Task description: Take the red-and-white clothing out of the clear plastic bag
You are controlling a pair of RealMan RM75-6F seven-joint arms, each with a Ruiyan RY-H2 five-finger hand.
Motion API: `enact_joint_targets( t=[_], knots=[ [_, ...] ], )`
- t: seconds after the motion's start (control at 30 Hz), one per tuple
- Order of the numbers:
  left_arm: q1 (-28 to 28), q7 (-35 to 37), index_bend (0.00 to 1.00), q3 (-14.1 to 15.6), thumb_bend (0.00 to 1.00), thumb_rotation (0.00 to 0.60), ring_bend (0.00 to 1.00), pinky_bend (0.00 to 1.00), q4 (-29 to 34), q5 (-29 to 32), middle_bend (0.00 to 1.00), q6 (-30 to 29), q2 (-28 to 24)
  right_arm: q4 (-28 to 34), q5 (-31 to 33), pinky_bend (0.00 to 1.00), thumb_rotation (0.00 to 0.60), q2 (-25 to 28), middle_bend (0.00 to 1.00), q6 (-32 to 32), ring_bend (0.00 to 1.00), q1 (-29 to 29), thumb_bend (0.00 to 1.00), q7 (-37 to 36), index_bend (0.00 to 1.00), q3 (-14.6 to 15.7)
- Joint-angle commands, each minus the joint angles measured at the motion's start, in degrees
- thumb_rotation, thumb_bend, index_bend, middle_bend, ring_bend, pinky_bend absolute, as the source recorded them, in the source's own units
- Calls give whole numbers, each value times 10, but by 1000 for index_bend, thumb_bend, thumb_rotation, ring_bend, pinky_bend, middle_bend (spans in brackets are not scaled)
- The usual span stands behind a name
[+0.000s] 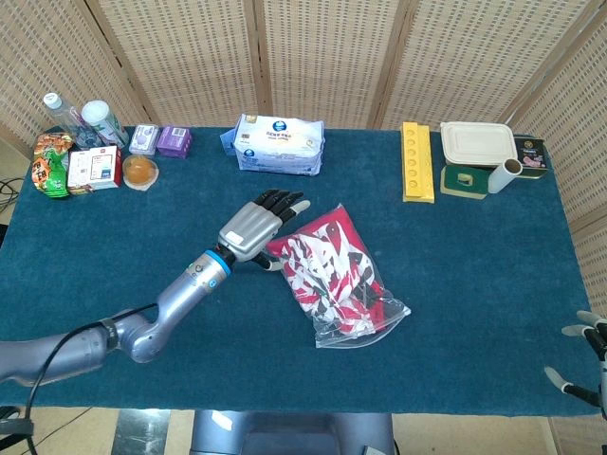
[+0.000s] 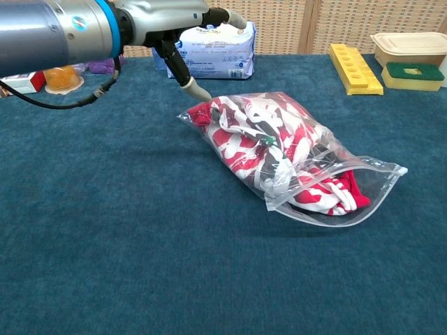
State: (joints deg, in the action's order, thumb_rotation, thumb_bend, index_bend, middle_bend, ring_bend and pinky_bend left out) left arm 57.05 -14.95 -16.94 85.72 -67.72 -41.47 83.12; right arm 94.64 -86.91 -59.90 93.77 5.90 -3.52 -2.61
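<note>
The clear plastic bag (image 1: 365, 305) (image 2: 367, 183) lies on the blue table, slanting from the far left to the near right. Its open mouth is at the near right end. The red-and-white clothing (image 1: 327, 263) (image 2: 246, 130) is bunched inside it, mostly toward the closed far end. My left hand (image 1: 249, 228) (image 2: 162, 17) hovers at that closed corner, fingers spread and holding nothing, with its thumb tip just above the plastic. Only the fingertips of my right hand (image 1: 583, 360) show at the table's near right edge, spread apart and far from the bag.
A wipes pack (image 1: 279, 144) (image 2: 209, 40) sits behind the bag. A yellow tray (image 1: 415, 161) (image 2: 355, 68), a lidded container (image 1: 477, 142) and a green box (image 2: 412, 72) stand at the back right. Bottles, snack packs and small boxes (image 1: 93, 168) crowd the back left.
</note>
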Motion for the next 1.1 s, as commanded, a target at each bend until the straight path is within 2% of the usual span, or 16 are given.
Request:
enact_joint_targets(
  t=[0.03, 0.1, 0.27, 0.57, 0.87, 1.1],
  knots=[
    [-10, 76, 0, 25, 0, 600, 0, 49, 93, -97, 0, 51, -98, -1, -2, 243, 544, 0, 240, 1, 257, 0, 78, -2, 368, 1],
    [6, 89, 0, 37, 0, 600, 0, 49, 97, -137, 0, 73, -109, -2, -4, 244, 543, -1, 240, 3, 257, 1, 79, -3, 367, 1],
    [39, 104, 0, 50, 0, 600, 0, 49, 77, -177, 0, 98, -97, -2, -4, 244, 543, 0, 240, 10, 257, 5, 78, -4, 367, 0],
    [104, 63, 0, 69, 0, 600, 0, 28, -38, -237, 0, 95, -2, -8, 8, 243, 543, 1, 240, 18, 256, 15, 78, -14, 365, -3],
    [148, 36, 0, 69, 0, 600, 0, 16, -130, -230, 0, 108, 77, -17, 18, 243, 538, 1, 240, 20, 256, 20, 78, -28, 365, -6],
    [191, 27, 0, 69, 0, 600, 0, 16, -202, -196, 0, 161, 138, -26, 26, 243, 544, -1, 239, 17, 256, 22, 78, -41, 364, -8]
  ],
)
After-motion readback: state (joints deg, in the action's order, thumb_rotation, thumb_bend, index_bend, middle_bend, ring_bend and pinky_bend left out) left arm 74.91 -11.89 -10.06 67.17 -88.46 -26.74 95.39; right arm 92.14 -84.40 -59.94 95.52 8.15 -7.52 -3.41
